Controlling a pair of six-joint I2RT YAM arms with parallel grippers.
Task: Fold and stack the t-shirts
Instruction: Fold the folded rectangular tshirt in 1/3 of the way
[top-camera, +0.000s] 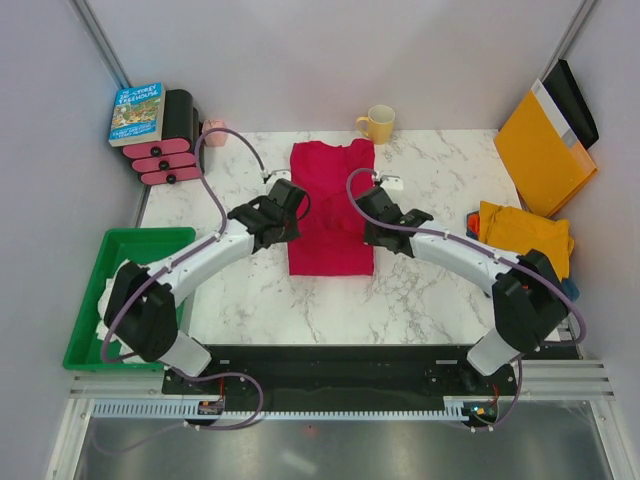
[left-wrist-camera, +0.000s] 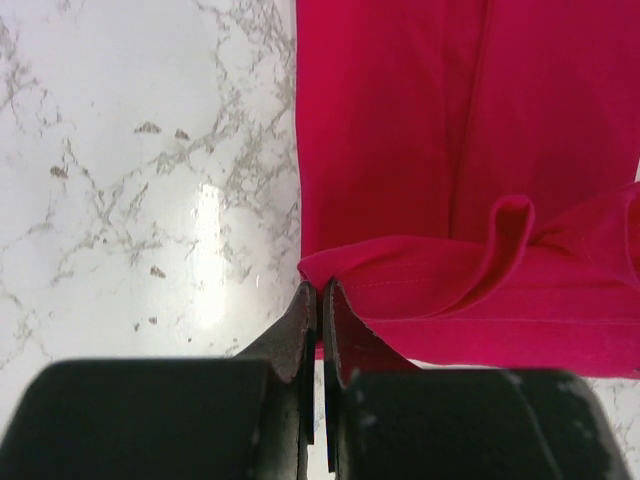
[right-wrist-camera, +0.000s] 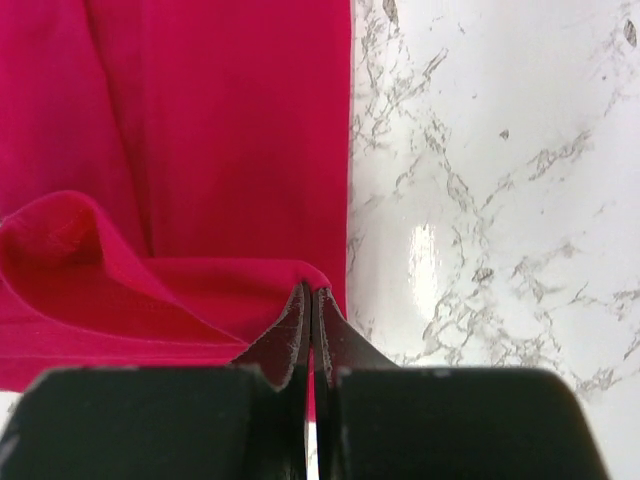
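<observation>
- Step in hand: we judge this is the crosswise fold of the crimson t-shirt (top-camera: 330, 205). It is already narrowed into a long strip, sleeves tucked in.
- The shirt lies in the middle of the marble tabletop (top-camera: 440, 290), collar at the far end, near end towards the arm bases.
- Left gripper (left-wrist-camera: 320, 290) is clenched on the shirt's left edge. A stitched hem edge is pinched between its tips, and the cloth bulges into a loose fold just to the right.
- Right gripper (right-wrist-camera: 312, 292) is likewise clamped on the right edge, with the same raised fold to its left.
- Pose: both arms reach in from the near corners, forearms angled inward, grippers level with each other on either side of the strip at about mid-length.
- Next move, as we judge it: carry both pinched corners together at an even pace, lay the edge square on the layer below, then let go. Uneven travel would skew the fold.
- The waiting pile sits at the right edge, well apart, with a mustard-yellow t-shirt (top-camera: 525, 232) on top.
- A green bin (top-camera: 130, 245) is at the left edge; we cannot tell what is in it.
</observation>
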